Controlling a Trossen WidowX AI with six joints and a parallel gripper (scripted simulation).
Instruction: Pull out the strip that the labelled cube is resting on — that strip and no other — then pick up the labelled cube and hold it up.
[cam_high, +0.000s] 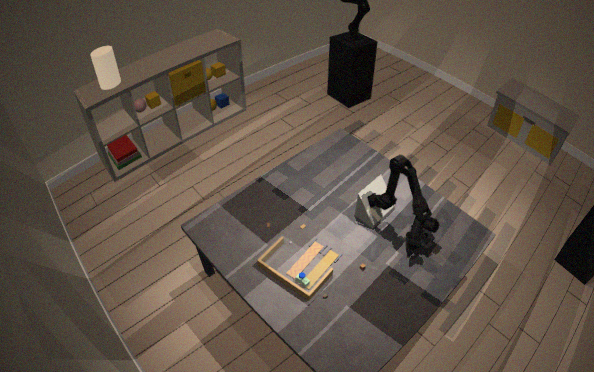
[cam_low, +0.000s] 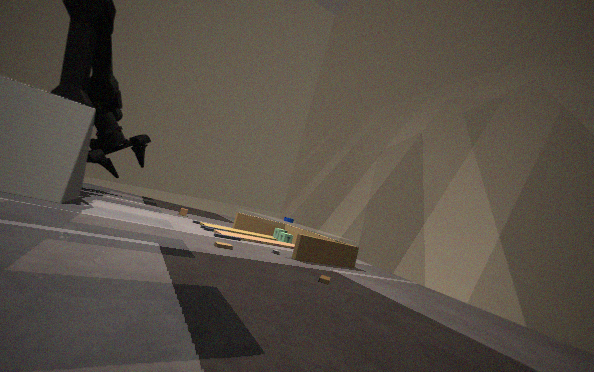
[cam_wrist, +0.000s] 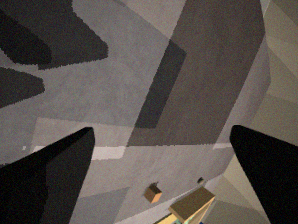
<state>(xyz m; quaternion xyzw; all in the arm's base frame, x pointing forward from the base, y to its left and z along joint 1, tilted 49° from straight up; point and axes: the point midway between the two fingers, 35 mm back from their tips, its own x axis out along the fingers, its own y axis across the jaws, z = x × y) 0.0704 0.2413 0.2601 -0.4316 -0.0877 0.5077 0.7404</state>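
In the tray (cam_high: 270, 267) on the counter's (cam_high: 350, 330) near side, the green cube (cam_high: 304, 281) sits by two strips; your spread, empty fingers (cam_low: 137, 149) hover far off, so you can't snag either strip yet.

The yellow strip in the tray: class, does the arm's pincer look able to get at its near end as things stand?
Probably yes: the pincer hangs open above the table, and the yellow strip pokes out of the tray's open side facing the arm, with nothing between.
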